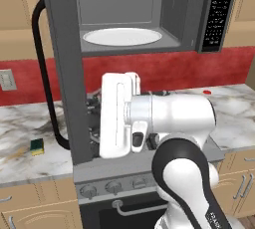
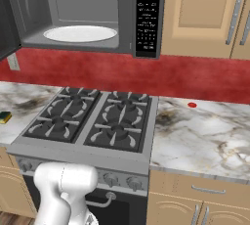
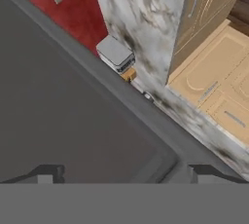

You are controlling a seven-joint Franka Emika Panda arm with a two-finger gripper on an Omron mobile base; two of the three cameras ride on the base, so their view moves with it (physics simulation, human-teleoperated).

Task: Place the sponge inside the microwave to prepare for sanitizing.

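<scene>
The sponge (image 1: 37, 146), a small yellow block with a green top, lies on the marble counter left of the stove, also seen as the sponge (image 2: 5, 117) at the left edge of the right base view. Above the stove hangs the microwave (image 1: 129, 16), its door (image 1: 67, 73) swung wide to the left and its white turntable plate (image 1: 122, 37) bare. My gripper (image 3: 127, 174) is open, with nothing between its fingertips (image 3: 46, 174). It faces the flat grey door close up. A small yellowish piece (image 3: 128, 74) peeks past the door's edge; I cannot tell if it is the sponge.
The gas stove (image 2: 93, 119) with black grates sits under the microwave (image 2: 78, 13). The door's black curved handle (image 1: 42, 73) hangs down over the left counter near the sponge. A grey box (image 3: 115, 52) stands on the counter by the red wall. A small red dot (image 2: 192, 104) marks the right counter.
</scene>
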